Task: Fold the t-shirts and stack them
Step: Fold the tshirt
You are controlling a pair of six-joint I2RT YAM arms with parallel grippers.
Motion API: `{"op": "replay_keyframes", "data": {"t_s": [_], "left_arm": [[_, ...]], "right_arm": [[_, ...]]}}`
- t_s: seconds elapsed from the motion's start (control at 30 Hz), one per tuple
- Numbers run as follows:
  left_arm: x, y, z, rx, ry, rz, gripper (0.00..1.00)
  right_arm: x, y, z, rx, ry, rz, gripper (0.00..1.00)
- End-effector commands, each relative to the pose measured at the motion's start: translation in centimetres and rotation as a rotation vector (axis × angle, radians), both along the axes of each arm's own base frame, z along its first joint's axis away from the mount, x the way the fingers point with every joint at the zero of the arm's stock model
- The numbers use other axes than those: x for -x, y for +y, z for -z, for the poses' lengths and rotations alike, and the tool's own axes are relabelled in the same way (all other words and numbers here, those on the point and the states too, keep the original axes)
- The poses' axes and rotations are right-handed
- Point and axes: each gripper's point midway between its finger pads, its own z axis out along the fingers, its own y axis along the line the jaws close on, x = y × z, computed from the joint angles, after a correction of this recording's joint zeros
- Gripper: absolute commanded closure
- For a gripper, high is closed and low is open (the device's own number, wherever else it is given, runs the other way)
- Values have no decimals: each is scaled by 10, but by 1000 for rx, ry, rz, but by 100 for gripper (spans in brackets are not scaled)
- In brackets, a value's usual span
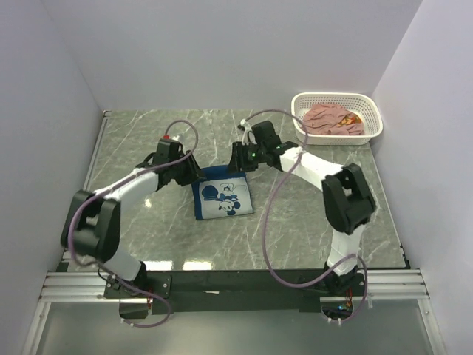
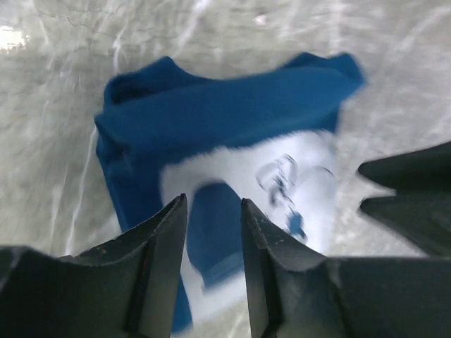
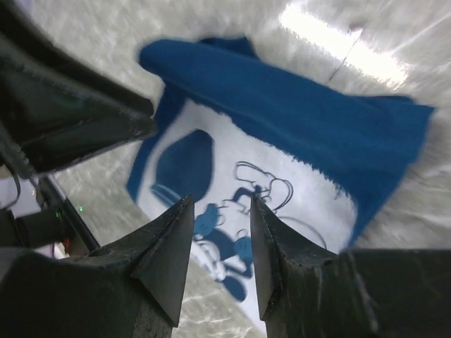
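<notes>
Two t-shirts were in view. The navy t-shirt (image 1: 222, 198) lay folded into a soft, nearly square packet at the middle of the grey marbled surface (image 1: 295, 222), white cartoon print up. Its plain navy band lay toward the far side, and its edges sat slightly skewed to the surface's edges; I couldn't make out a clear long axis. The crumpled dusty pink t-shirt (image 1: 332, 118) sat in the white perforated plastic basket (image 1: 373, 118) at the far right corner. My left pincer (image 2: 213, 204) and right pincer (image 3: 220, 201) hovered over the packet's far edge, each narrowly parted and gripping nothing.
</notes>
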Motion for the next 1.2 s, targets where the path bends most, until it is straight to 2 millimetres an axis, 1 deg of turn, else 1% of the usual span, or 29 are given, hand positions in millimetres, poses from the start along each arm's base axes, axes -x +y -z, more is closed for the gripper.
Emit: {"op": "replay_keyframes", "data": {"t_s": [0.0, 0.03, 0.07, 0.1, 0.13, 0.17, 0.2, 0.3, 0.33, 0.4, 0.43, 0.53, 0.57, 0.6, 0.67, 0.7, 0.73, 0.77, 0.8, 0.83, 0.87, 0.9, 0.93, 1.0, 1.03, 1.07, 1.1, 1.13, 1.17], "left_arm": [[-38, -17, -11, 66, -72, 10, 59], [-45, -18, 5, 56, -38, 6, 58], [-57, -19, 0, 62, -51, 0, 59], [-63, -20, 4, 63, -46, -2, 58], [-68, -21, 19, 52, -17, -3, 58], [-77, -23, 17, 52, -27, -6, 58], [-80, -21, 30, 41, -5, -11, 58], [-94, -16, 36, 47, 0, -30, 56], [-95, -14, 47, 48, 23, -36, 56], [-101, -10, 54, 57, 38, -45, 54], [-101, -9, 63, 60, 58, -48, 53], [-103, -14, 60, 89, 60, -22, 47], [-103, -16, 55, 96, 54, -14, 46], [-103, -17, 50, 101, 47, -8, 44], [-102, -18, 29, 113, 11, 3, 41], [-102, -18, 9, 127, -25, 5, 40], [-100, -18, -1, 133, -40, 5, 37], [-95, -17, -7, 140, -46, 4, 36], [-92, -18, -30, 154, -92, 8, 34], [-89, -17, -38, 160, -106, 3, 31], [-82, -17, -39, 158, -108, 4, 29], [-77, -17, -55, 163, -144, 6, 29], [-67, -21, -52, 157, -139, 20, 29], [-53, -27, -61, 168, -156, 46, 30], [-41, -29, -49, 167, -130, 57, 35], [-32, -37, -47, 171, -131, 79, 38], [-24, -39, -47, 176, -134, 86, 41], [-12, -39, -29, 179, -98, 89, 47], [-8, -40, -23, 186, -99, 89, 52]], "right_arm": [[-17, 18, 6, -101, 5, -72, 55], [-24, 18, 10, -109, 15, -68, 55], [-33, 19, 8, -127, 17, -64, 55], [-38, 18, 26, -120, 51, -58, 55], [-45, 18, 30, -128, 54, -52, 56], [-53, 14, 33, -146, 74, -35, 56], [-60, 13, 43, -152, 91, -24, 56], [-82, 5, 55, -181, 127, 23, 56], [-87, 3, 56, -196, 130, 34, 57], [-96, -4, 63, -230, 174, 68, 57], [-100, -3, 60, -254, 165, 70, 57], [-101, -5, 49, -327, 200, 74, 56], [-97, -6, 48, -334, 202, 71, 56], [-96, -6, 32, -348, 179, 65, 56], [-87, -8, 14, -361, 156, 60, 56], [-84, -9, 7, -369, 149, 59, 56], [-81, -10, -2, -387, 136, 61, 56], [-71, -12, -12, -400, 128, 58, 56], [-67, -11, -21, -421, 105, 48, 56], [-62, -12, -27, -441, 116, 53, 56], [-48, -12, -31, -456, 125, 38, 56], [-43, -11, -35, -475, 114, 25, 56], [-26, -7, -35, -486, 144, 2, 56], [-13, -4, -32, -492, 160, -19, 56], [-4, -2, -30, -490, 168, -32, 56], [11, 2, -24, -485, 191, -54, 56], [20, 4, -20, -483, 200, -72, 56], [27, 5, -15, -474, 205, -85, 56], [35, 3, -3, -460, 233, -87, 56]]}}
